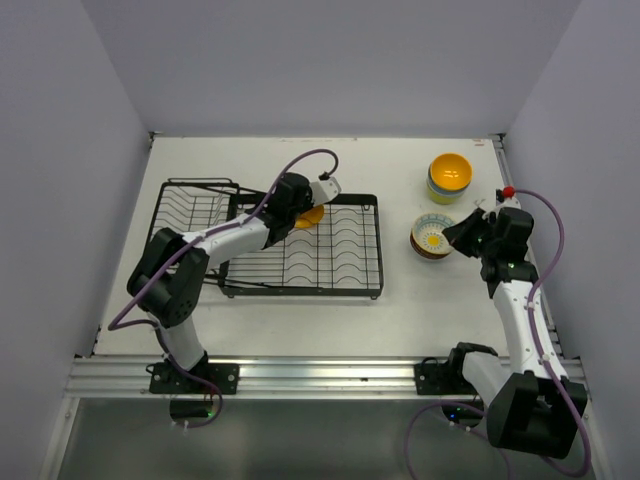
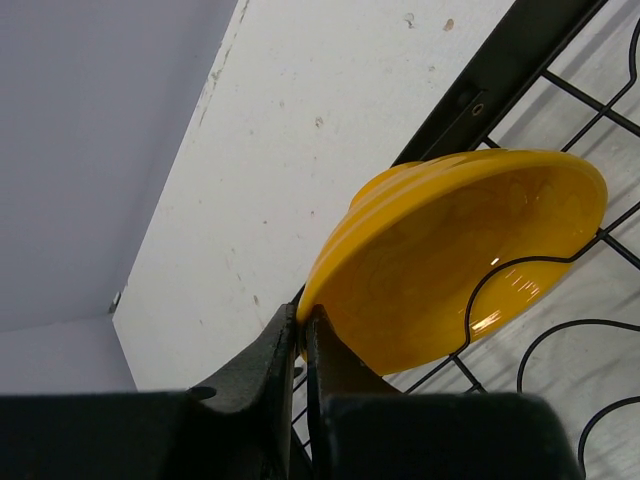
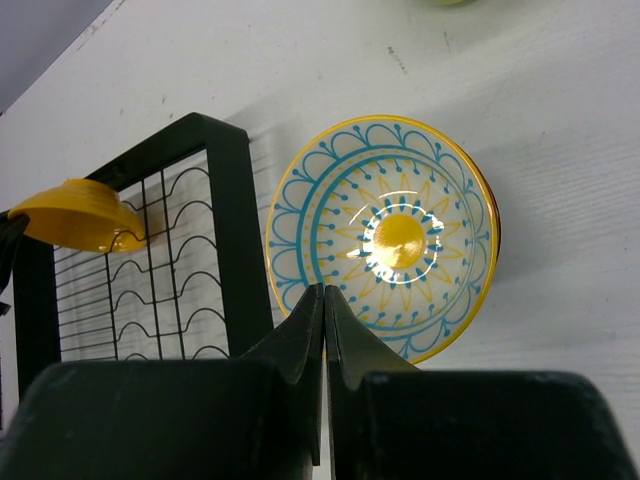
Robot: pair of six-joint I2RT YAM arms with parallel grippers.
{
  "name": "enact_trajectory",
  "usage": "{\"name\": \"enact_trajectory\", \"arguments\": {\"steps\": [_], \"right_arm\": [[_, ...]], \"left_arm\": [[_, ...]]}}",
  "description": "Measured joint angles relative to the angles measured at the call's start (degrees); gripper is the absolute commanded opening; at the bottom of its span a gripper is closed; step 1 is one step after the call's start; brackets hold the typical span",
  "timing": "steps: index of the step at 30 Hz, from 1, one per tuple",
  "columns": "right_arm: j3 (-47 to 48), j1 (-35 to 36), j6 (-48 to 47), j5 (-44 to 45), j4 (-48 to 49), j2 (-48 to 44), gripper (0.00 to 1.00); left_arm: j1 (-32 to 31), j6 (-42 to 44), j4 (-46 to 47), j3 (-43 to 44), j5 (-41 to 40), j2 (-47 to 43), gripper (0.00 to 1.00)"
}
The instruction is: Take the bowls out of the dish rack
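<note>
A white table (image 1: 300,165) carries a black wire dish rack (image 1: 335,262). Only the top camera shows it whole: two sections joined side by side.

The left gripper (image 2: 303,328) reaches over the far rail of the wider section. Its wrist camera shows what the top view hides. The jaws are almost together, pinching the near rim of an orange-yellow bowl (image 2: 450,265). The bowl stands tilted on edge just beyond the fingertips, against the rack's wires and black rail. The rim appears to sit between the two fingers, though the contact itself is in shadow.

The right gripper (image 3: 325,297) has its jaws fully closed with nothing between them. Just beyond its tips a patterned bowl (image 3: 395,235), white with teal arches and a yellow centre, sits upright beside the rack's end rail. The top view shows it nested in a red-brown bowl (image 1: 430,255). Farther beyond the right jaws is a separate stack of bowls (image 1: 449,176) with a yellow one on top. The right wrist view also catches the orange-yellow bowl, far left of its jaws.
</note>
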Motion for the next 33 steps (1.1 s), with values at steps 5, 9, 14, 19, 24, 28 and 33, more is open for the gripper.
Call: {"name": "enact_trajectory", "arguments": {"steps": [5,9,14,19,24,28,33], "right_arm": [[0.0,0.0,0.0,0.0,0.0,0.0,0.0],[0.0,0.1,0.0,0.1,0.0,-0.1,0.0],[0.0,0.2,0.0,0.4,0.0,-0.6,0.0],[0.0,0.3,0.0,0.5,0.0,-1.0,0.0],[0.0,0.4,0.0,0.5,0.0,-1.3,0.0],[0.0,0.5,0.0,0.6,0.0,-1.3,0.0],[0.0,0.5,0.0,0.7,0.0,-1.3,0.0]], "left_arm": [[0.0,0.0,0.0,-0.2,0.0,-0.1,0.0],[0.1,-0.2,0.8,-1.1,0.2,-0.7,0.0],[0.2,-1.2,0.7,-2.1,0.9,-1.8,0.0],[0.2,-2.9,0.3,-3.1,1.1,-3.2,0.0],[0.2,-5.6,0.6,-5.3,-0.1,-5.9,0.0],[0.0,-8.3,1.0,-7.2,-1.7,-7.7,0.0],[-1.1,-10.0,3.5,-9.3,-5.7,-8.5,0.0]]}}
